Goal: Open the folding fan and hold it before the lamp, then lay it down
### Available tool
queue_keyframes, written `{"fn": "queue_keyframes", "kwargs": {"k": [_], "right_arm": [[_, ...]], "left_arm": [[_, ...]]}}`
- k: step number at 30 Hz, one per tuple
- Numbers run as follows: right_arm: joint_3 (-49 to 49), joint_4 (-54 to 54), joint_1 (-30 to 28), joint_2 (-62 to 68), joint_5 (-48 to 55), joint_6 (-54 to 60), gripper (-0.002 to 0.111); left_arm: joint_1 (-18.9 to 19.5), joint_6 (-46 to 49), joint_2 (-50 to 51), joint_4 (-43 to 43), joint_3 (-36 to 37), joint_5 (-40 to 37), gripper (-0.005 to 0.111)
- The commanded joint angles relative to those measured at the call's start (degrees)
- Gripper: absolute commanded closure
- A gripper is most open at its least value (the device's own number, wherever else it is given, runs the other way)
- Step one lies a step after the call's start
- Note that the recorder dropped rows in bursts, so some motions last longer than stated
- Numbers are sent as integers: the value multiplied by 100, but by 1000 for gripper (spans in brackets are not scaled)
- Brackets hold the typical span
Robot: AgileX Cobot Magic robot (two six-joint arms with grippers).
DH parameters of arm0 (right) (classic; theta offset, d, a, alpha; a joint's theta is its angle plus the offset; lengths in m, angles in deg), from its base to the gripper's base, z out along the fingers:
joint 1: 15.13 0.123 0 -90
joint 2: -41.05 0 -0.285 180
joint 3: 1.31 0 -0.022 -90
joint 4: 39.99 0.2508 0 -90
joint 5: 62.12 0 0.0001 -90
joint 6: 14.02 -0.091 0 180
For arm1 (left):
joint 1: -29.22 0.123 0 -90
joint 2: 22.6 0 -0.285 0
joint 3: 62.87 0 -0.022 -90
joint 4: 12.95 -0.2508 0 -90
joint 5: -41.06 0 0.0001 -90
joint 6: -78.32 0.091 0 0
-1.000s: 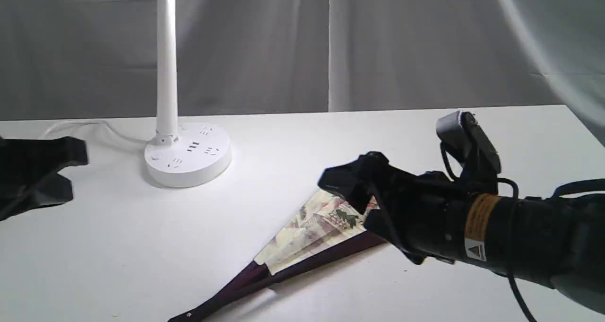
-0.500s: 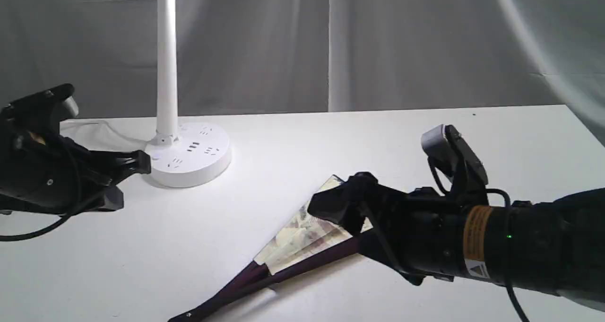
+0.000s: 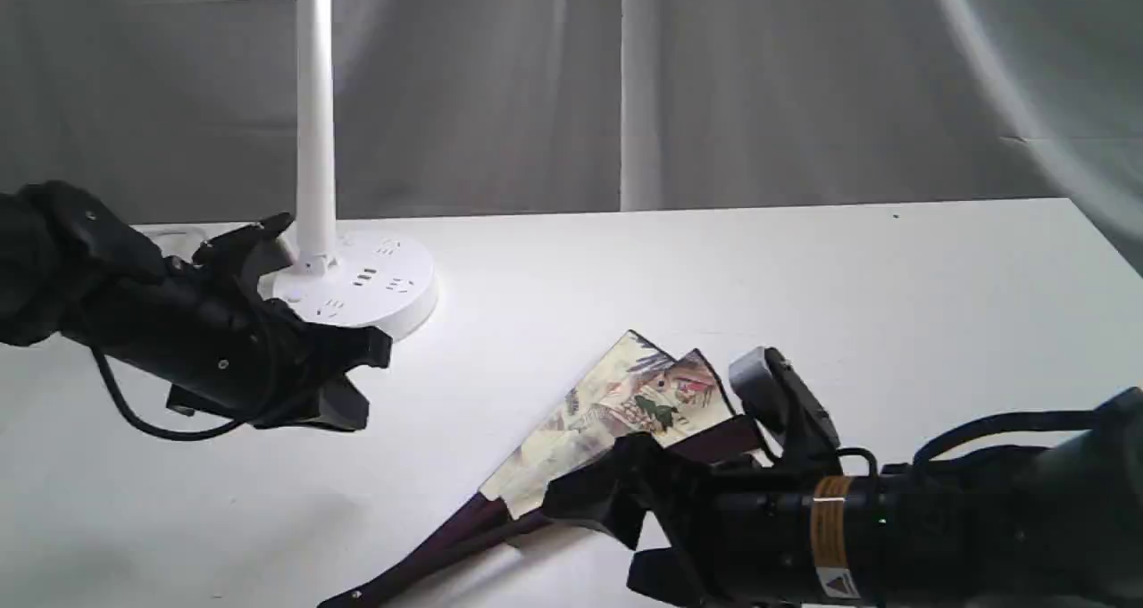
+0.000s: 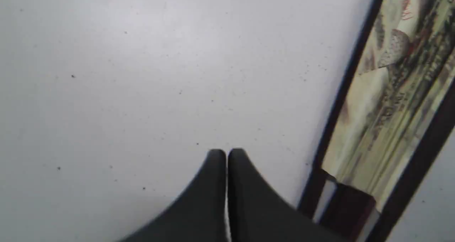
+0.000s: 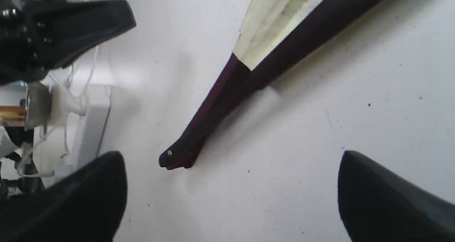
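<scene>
**Fan barely spread and not gripped: opening step in hand**

We find the folding fan [image 3: 616, 412] lying flat on the table [image 3: 804, 269], well in front of the lamp [image 3: 353, 278] and apart from it. Only a few painted pleats show between its dark guard sticks, so we judge it barely opened.

The right pincer [image 5: 231, 153] sits low over the table with its jaws wide apart and nothing between them. The fan's rivet end [image 5: 170, 159] lies just ahead of it. The left pincer [image 4: 226, 155] is closed tight and empty. It hovers between the lamp's base and the fan, with the fan's black edge close by.

In our judgement the first step, opening the fan, is in hand, at the approach. The showing before the lamp and the laying down are not yet done.

Next, we judge, the right pincer should close on the sticks near the rivet. The left should either part its jaws to take one guard stick or push the leaf sideways. The paper looks thin, so contact belongs on the wood.
</scene>
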Motion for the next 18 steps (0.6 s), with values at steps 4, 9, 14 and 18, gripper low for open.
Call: {"fn": "queue_keyframes", "kwargs": {"k": [4, 9, 14, 18], "right_arm": [[826, -881, -42, 196, 373, -818, 24], [930, -1123, -42, 330, 379, -1330, 13], [930, -1139, -42, 581, 103, -1630, 10], [930, -694, -42, 795, 167, -1630, 10]], "left_arm": [[5, 132, 548, -43, -119, -700, 107], [5, 132, 813, -82, -119, -939, 107], [5, 132, 922, -63, -119, -1354, 107], [5, 132, 949, 133, -119, -1720, 107]]}}
